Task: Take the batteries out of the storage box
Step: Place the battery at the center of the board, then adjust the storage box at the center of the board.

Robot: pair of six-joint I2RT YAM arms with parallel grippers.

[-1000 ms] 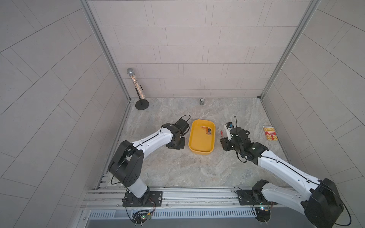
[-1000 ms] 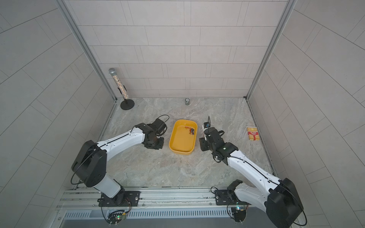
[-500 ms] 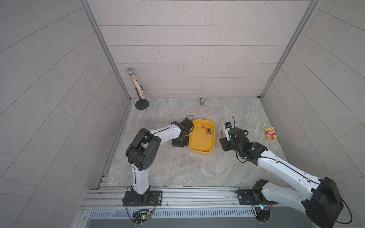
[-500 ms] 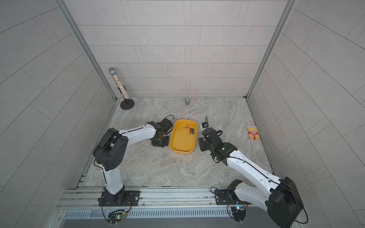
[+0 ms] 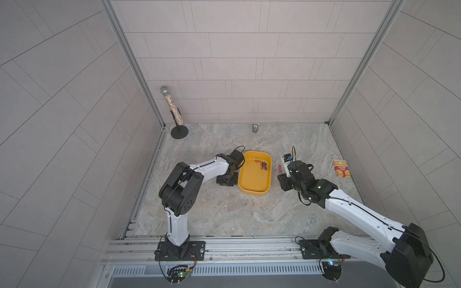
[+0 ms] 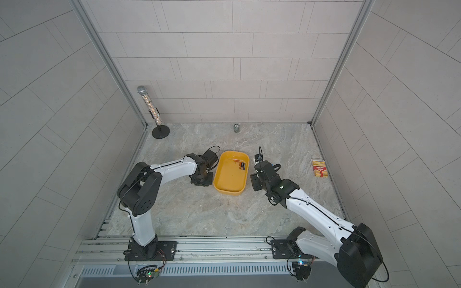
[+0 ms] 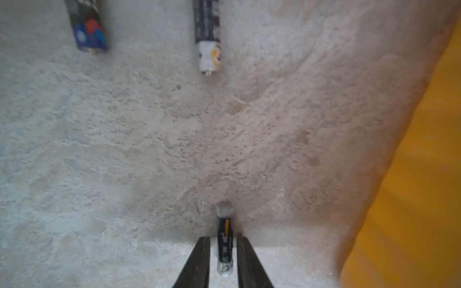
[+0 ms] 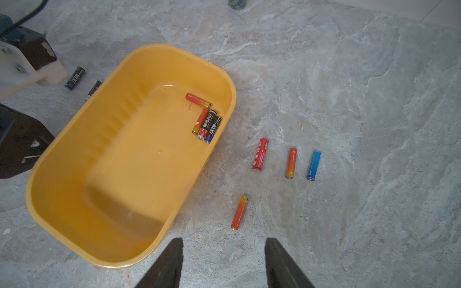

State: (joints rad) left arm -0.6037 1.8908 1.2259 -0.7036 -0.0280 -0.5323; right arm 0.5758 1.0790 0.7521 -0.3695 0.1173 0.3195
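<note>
Storage box [image 8: 119, 179], the yellow one, sits on the table [image 5: 224, 212] between my two arms in both top views, and it worries me most. It looks light, so a finger catching its wall could slide it and scatter what lies around it. My left gripper [image 7: 222, 237] is down at the table just beside the box's outer wall. Its fingers are parted a little, with a sliver of daylight on each side of a black battery [image 7: 224, 224] lying between them, so I judge that one let go. Pulling away crookedly could drag it or set it rolling. My right gripper [image 8: 224, 239] hangs wide apart and empty over bare table just beside the box, near an orange battery [image 8: 239, 212] that a careless swing could knock. Well apart from the box, the striped packet [image 5: 341, 168] carries white lettering too small for me to read. Four batteries [image 8: 199, 121] lie in the box, huddled by one end wall, three of them side by side and touching. Pinching one may pull a neighbour along or jam a finger against the wall. One black cell [image 8: 209, 122] shows a big white M, and its dark neighbour [image 8: 214, 129] has white characters I can't make out. Outside, the red battery [image 8: 260, 154] and the blue battery [image 8: 313, 165] carry print too fine to read.
</note>
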